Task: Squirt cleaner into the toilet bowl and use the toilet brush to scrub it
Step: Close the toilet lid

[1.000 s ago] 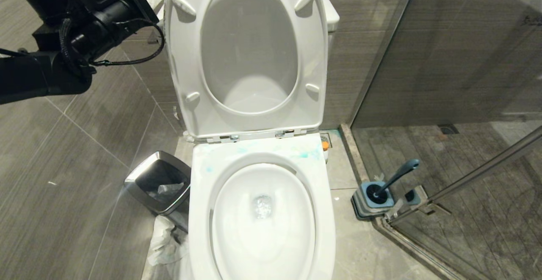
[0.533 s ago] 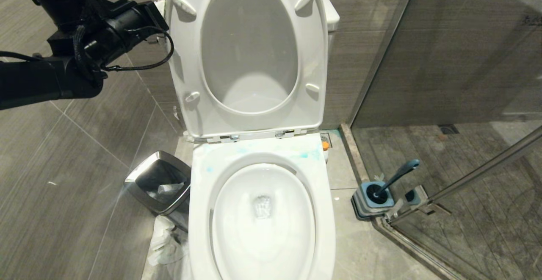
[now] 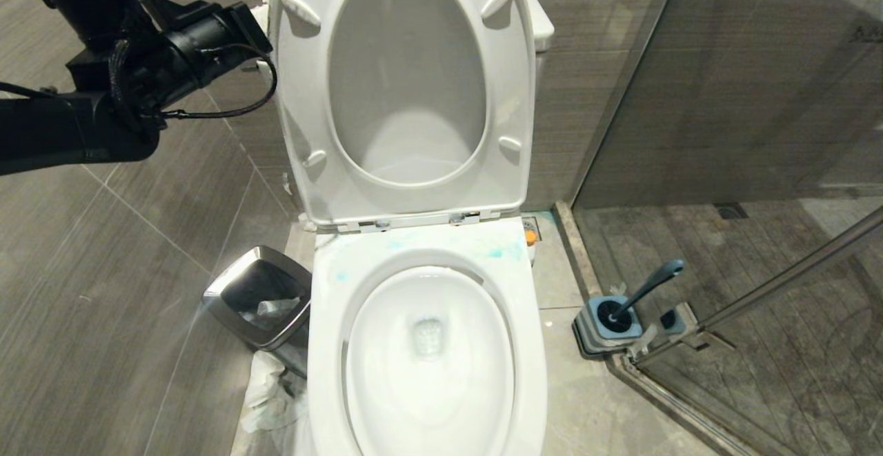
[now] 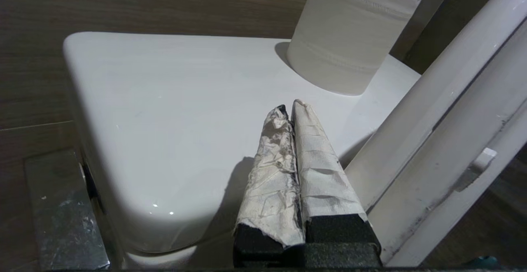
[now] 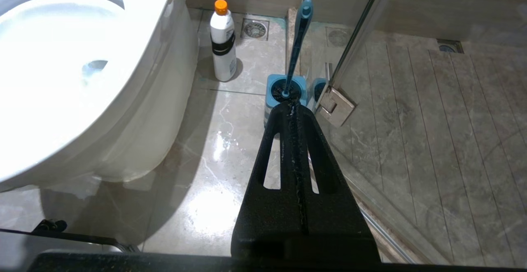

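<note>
The toilet bowl [image 3: 324, 345] stands with seat and lid raised. Turquoise smears of cleaner [image 3: 495, 252] tint the back of its rim. The toilet brush [image 3: 648, 285] stands in its grey-blue holder [image 3: 586, 328] on the floor to the right, by the glass door. My left arm [image 3: 138, 63] reaches in at the upper left beside the raised lid. Its gripper [image 4: 290, 107], with taped fingers, is shut and empty over the tank lid [image 4: 164, 99]. My right gripper [image 5: 292, 105] is shut and empty, low beside the bowl [image 5: 61, 78], pointing at the brush [image 5: 298, 37].
A roll of toilet paper [image 4: 350, 29] stands on the tank. A white bottle with an orange cap [image 5: 223, 41] stands on the floor behind the bowl. A chrome-rimmed bin [image 3: 259, 297] sits left of the bowl, with crumpled paper [image 3: 272, 394] in front. The glass shower door [image 3: 759, 97] closes off the right.
My left arm has shifted slightly right and down, closer to the side of the raised lid. The brush and the right gripper have not moved.
</note>
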Controlling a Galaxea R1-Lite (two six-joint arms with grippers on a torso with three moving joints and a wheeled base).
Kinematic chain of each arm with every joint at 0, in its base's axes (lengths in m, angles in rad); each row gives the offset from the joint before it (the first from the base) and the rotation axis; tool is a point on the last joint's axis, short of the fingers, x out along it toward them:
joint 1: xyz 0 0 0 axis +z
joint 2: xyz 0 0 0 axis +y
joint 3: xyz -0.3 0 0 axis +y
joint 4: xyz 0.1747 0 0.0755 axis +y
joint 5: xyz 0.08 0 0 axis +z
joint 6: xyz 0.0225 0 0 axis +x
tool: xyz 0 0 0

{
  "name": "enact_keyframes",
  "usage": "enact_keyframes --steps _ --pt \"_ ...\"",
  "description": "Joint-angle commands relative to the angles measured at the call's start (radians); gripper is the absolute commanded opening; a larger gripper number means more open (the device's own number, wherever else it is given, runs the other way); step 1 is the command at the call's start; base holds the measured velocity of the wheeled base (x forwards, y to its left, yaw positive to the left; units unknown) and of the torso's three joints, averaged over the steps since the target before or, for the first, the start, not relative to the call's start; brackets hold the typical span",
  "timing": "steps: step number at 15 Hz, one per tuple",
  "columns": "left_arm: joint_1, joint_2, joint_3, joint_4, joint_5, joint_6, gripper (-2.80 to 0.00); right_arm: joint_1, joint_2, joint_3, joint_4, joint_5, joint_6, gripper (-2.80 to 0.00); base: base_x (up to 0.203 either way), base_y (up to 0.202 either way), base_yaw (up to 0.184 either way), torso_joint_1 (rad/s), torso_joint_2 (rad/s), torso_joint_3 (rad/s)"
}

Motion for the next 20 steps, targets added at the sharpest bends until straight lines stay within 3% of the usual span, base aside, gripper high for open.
enact_keyframes --steps 1,8,11,14,20 --pt "0.009 -0.027 0.044 -0.005 -0.006 -0.005 -2.8 0.0 0.002 0.0 0.0 0.0 0.0 -2.8 0.0 0.0 0.0 0.0 0.0 0.0" --pt "0.035 -0.108 0.195 -0.004 -0.053 -0.01 -2.8 0.0 0.002 0.0 0.0 0.0 0.0 -2.8 0.0 0.0 0.0 0.0 0.0 0.0" --pt "0.073 -0.216 0.333 0.014 -0.109 -0.059 -2.8 0.0 0.002 0.0 0.0 0.0 0.0 -2.8 0.0 0.0 0.0 0.0 0.0 0.0" --pt "0.088 -0.328 0.457 0.091 -0.122 -0.114 -2.8 0.0 0.002 0.0 0.0 0.0 0.0 -2.8 0.0 0.0 0.0 0.0 0.0 0.0" --pt "0.129 -0.448 0.701 0.115 -0.189 -0.118 -2.8 0.0 0.002 0.0 0.0 0.0 0.0 -2.8 0.0 0.0 0.0 0.0 0.0 0.0"
